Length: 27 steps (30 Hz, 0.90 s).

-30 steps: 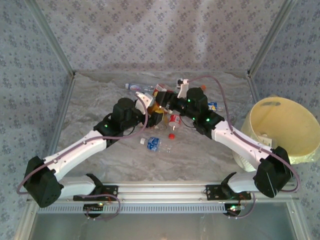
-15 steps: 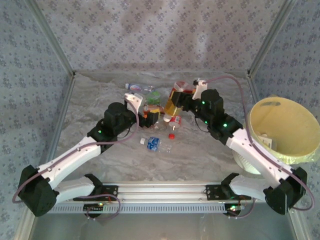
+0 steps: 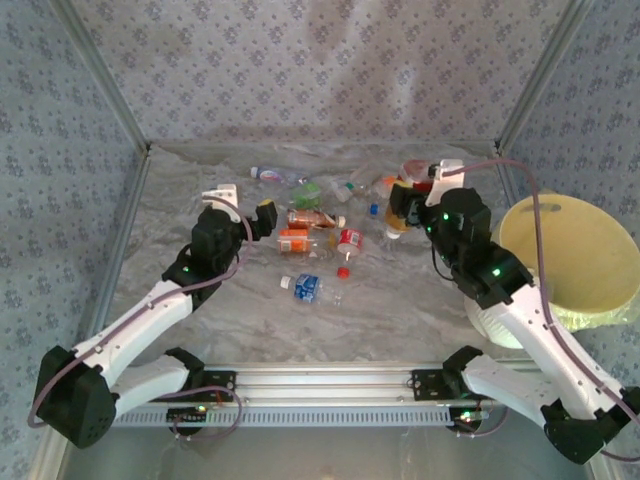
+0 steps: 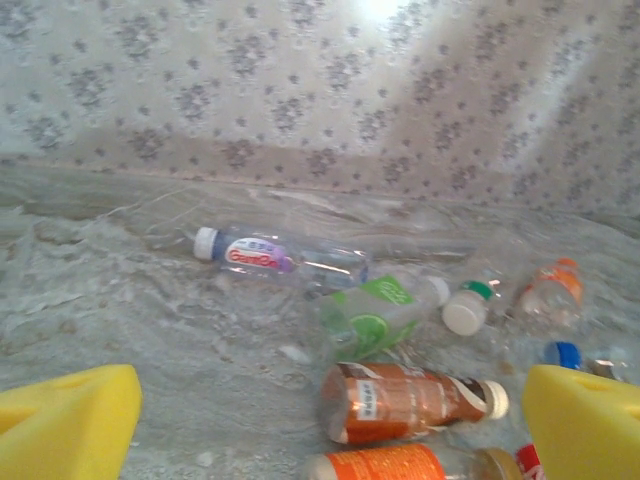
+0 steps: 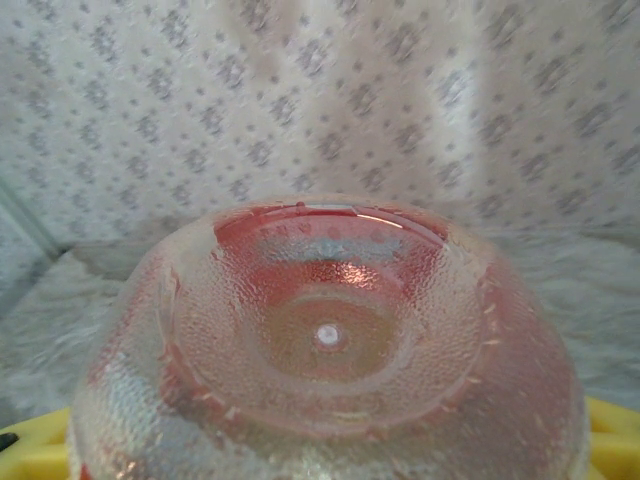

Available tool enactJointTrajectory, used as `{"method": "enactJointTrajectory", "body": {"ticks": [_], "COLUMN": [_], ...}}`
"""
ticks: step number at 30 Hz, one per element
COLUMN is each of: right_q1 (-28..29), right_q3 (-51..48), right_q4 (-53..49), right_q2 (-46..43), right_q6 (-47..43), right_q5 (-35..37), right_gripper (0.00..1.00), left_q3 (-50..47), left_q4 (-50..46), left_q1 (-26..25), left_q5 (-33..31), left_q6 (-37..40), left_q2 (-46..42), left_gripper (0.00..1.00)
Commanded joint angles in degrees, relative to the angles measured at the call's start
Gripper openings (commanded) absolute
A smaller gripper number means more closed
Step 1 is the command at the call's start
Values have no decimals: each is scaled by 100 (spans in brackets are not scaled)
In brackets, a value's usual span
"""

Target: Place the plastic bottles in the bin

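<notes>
The light is soft and even, with only faint shadows on the table (image 3: 400,310). A bright patch glows high on the wall (image 4: 385,12). Bottles (image 4: 405,400) below the wall look a little fuzzy. One bottle (image 5: 328,335) is very close and blurry, with tiny shiny spots.

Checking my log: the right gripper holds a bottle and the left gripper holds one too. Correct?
No. The left wrist view shows the left gripper open and empty. The right gripper does hold a bottle.
</notes>
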Motion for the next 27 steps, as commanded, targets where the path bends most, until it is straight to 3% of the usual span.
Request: {"method": "enactJointTrajectory", "body": {"ticks": [1, 7, 15, 21, 27], "right_q1": [-82, -355, -1130, -1743, -2373], "right_q3": [574, 1030, 1821, 1756, 1663], "right_q4": [-344, -820, -2511, -2768, -2769], "right_q2": [-289, -615, -949, -1110, -1001], "right_q6": [-687, -1010, -1145, -1439, -1596], "right_q5": [717, 1423, 2466, 3264, 3484], "right_gripper": [55, 55, 56, 54, 54], "left_q3": [-84, -49, -49, -2, 48], "left_q4": [-61, -53, 127, 263, 246], "left_q1": [92, 155, 185, 193, 203], "left_q5": [-263, -29, 178, 328, 396], "left_q6": [-343, -363, -363, -389, -337], "left_q2": [-30, 135, 295, 476, 505], "left_gripper": [98, 98, 98, 98, 98]}}
